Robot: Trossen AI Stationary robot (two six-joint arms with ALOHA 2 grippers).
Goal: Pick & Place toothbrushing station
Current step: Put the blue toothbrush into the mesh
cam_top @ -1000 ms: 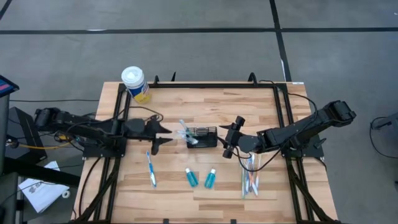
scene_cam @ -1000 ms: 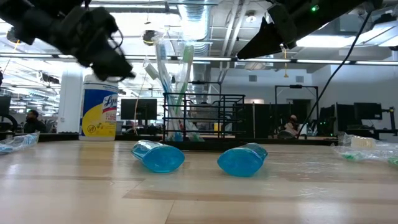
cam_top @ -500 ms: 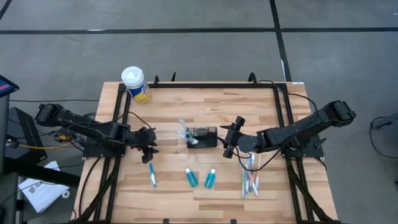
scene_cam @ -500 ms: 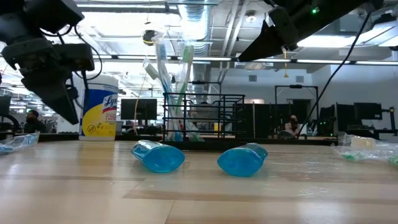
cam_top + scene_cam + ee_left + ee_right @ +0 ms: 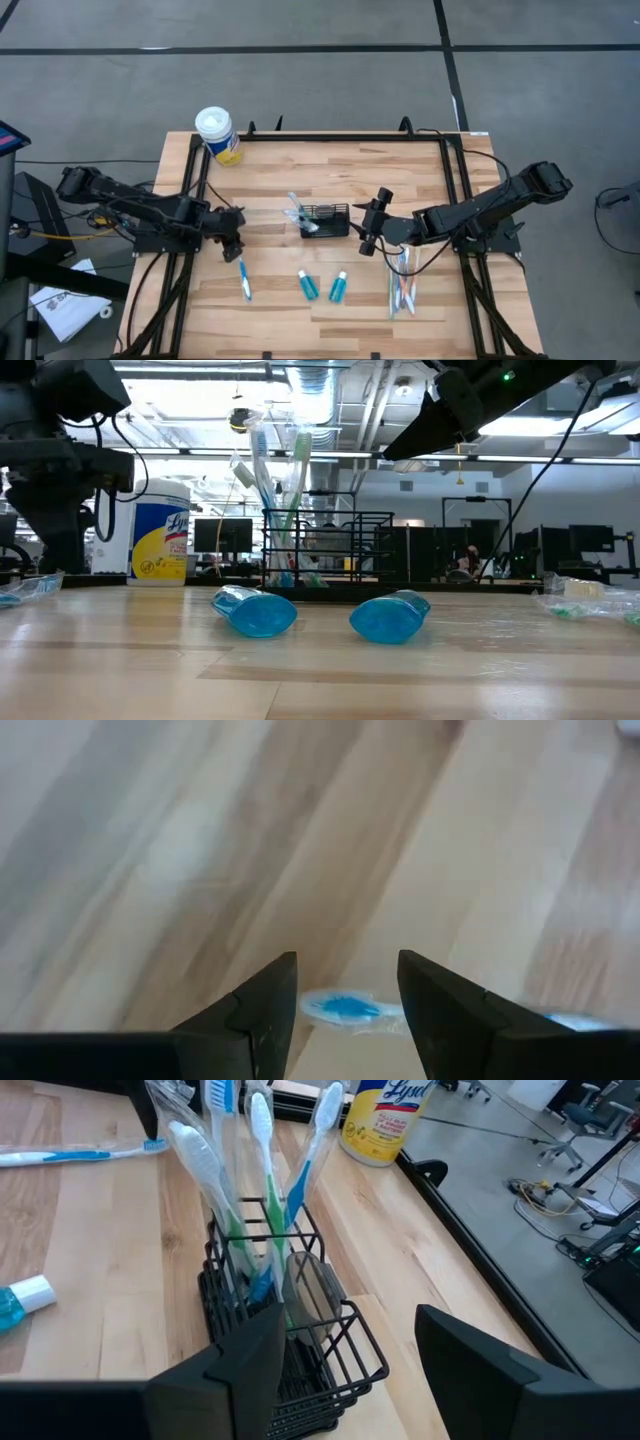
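Note:
The toothbrushing station, a small black wire basket (image 5: 326, 219) (image 5: 290, 1335), stands mid-table with several wrapped toothbrushes (image 5: 262, 1170) upright in it. A blue toothbrush (image 5: 243, 277) lies on the table left of it. My left gripper (image 5: 235, 247) (image 5: 347, 985) points down over the toothbrush's far end, open, with the blue brush head (image 5: 345, 1008) showing between its fingers, apart from them. Two teal tubes (image 5: 308, 286) (image 5: 338, 287) lie on their sides near the front. My right gripper (image 5: 368, 232) (image 5: 345, 1355) hovers open just right of the basket.
A white-lidded canister with a yellow label (image 5: 217, 135) stands at the far left corner. Several more toothbrushes (image 5: 402, 285) lie at the near right, below my right arm. Bare wood lies between the basket and the far edge.
My left gripper has drawn back from the basket toward the table's left and near edges and come down. It has tipped from nearly level to pointing down over the blue toothbrush's head. Most of this happened early in the second.

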